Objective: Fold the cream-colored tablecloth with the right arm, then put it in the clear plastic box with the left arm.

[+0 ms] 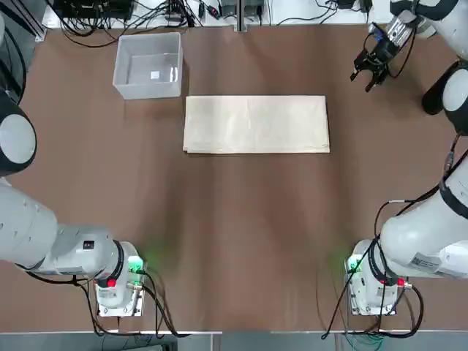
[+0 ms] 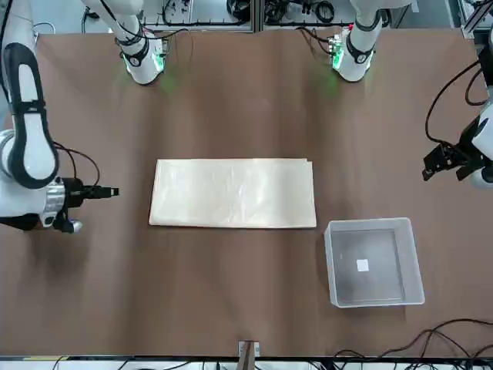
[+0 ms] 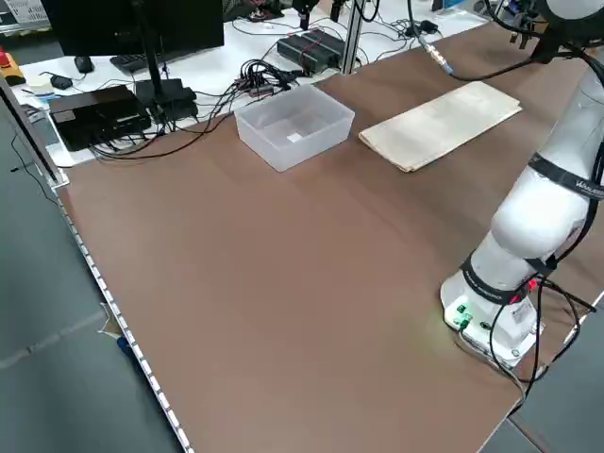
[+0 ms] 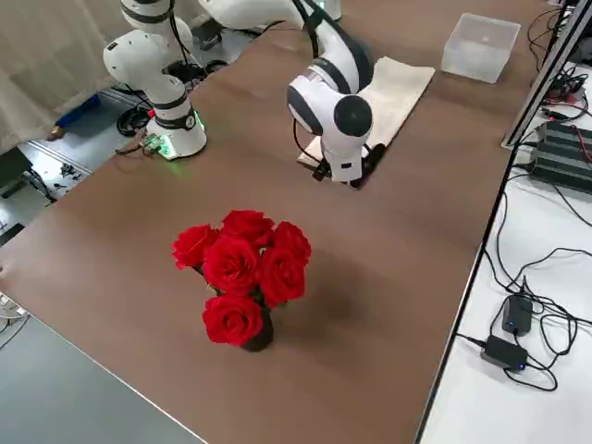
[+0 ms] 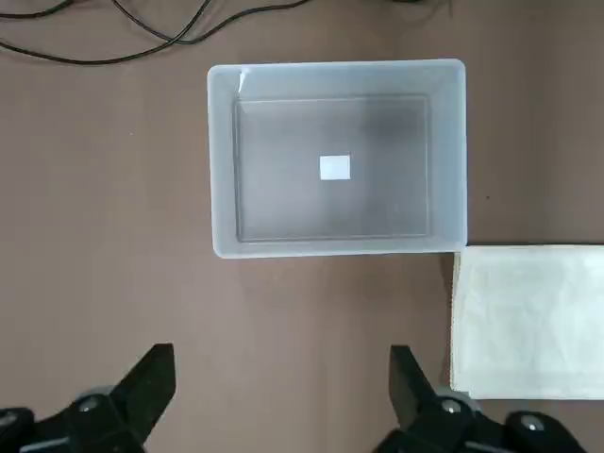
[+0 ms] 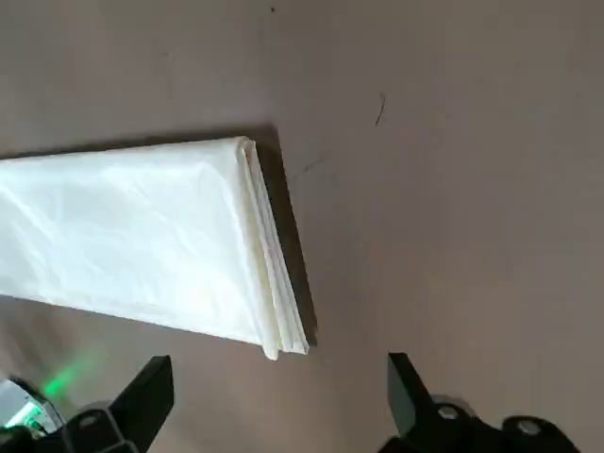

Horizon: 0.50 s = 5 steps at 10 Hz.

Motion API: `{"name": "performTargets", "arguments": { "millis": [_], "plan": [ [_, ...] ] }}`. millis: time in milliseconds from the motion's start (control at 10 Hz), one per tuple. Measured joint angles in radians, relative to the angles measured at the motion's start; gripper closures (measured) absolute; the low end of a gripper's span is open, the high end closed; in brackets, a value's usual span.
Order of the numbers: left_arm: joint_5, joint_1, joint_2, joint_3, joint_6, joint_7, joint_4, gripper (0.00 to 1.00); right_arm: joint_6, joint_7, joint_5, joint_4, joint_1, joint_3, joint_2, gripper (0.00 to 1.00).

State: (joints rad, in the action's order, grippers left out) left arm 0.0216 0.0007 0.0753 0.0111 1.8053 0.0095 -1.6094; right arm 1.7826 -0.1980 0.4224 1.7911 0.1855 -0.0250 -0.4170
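cream-colored tablecloth (image 1: 256,125) lying flat beside clear plastic box (image 1: 149,67), left gripper (image 5: 283,377) and right gripper (image 6: 281,382) both released above table (image 1: 241,241)

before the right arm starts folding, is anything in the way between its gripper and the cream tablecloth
Nothing visible: only bare tabletop lies between the open right gripper, off the cloth's right end, and the tablecloth.
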Motion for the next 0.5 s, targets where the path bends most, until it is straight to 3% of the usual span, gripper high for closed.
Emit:
{"name": "performTargets", "arguments": {
  "millis": [300, 500],
  "plan": [
    [0.000, 0.000, 0.001, 0.000, 0.000, 0.000, 0.000, 0.00, 0.116, 0.000, 0.059, 0.164, -0.008, -0.010, 0.082, 0.00],
    [0.000, 0.000, 0.001, 0.000, 0.000, 0.000, 0.000, 0.00, 0.247, 0.000, 0.071, 0.262, -0.016, -0.060, 0.108, 0.00]
  ]
}}
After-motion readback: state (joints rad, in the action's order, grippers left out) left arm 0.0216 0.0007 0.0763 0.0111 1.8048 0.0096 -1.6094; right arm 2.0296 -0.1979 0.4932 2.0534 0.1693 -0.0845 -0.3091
